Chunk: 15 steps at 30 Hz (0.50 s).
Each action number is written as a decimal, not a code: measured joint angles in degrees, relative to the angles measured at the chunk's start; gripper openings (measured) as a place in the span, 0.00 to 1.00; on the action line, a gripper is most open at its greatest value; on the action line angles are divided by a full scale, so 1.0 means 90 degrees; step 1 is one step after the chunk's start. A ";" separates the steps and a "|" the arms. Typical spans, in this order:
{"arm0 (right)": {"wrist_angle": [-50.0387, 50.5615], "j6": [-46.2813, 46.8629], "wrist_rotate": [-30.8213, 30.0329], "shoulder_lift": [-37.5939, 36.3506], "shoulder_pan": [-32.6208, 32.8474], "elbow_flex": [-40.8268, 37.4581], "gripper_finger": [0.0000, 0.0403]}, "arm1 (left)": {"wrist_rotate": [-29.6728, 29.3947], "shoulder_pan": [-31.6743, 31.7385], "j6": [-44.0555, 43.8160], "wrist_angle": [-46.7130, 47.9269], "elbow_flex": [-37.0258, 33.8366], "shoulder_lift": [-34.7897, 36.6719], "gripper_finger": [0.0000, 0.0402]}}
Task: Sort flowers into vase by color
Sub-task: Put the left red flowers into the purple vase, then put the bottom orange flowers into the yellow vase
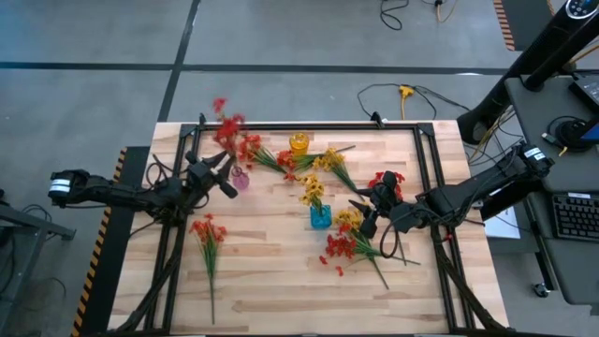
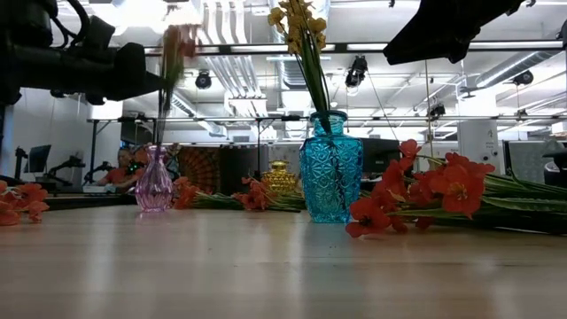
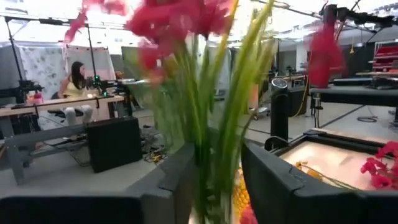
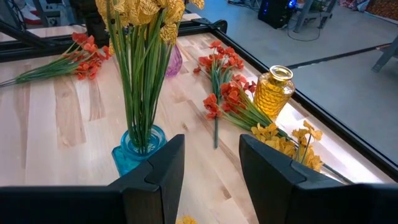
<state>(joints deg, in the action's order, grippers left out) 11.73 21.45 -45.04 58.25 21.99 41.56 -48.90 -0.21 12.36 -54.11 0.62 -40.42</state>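
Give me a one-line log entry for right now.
left gripper: open around red flowers in pink vase | right gripper: open, empty, beside blue vase

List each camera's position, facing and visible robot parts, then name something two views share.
High view: overhead, straight down on the wooden table; both arms, left gripper by the pink vase, right gripper near the blue vase.
Low view: table height, level toward the room; dark arms overhead.
Left wrist view: between its own fingers, red flowers close up.
Right wrist view: past open fingers toward the amber vase.
Shared: blue vase with yellow flowers shows in the low and right wrist views.
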 joint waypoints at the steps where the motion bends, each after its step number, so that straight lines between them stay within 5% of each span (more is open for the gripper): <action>1: 0.0000 0.0000 0.0000 -0.0002 0.0001 0.0000 0.36 | -0.0002 0.0000 -0.0040 0.0042 0.0000 0.0000 0.31; 15: 0.0000 0.0002 0.0002 -0.0002 -0.0001 0.0000 0.36 | -0.0005 -0.0249 -0.0270 0.0485 0.0062 0.0007 0.50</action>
<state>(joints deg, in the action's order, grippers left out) 11.73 21.47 -45.02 58.24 21.98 41.56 -48.95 -2.45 9.93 -49.74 1.18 -40.36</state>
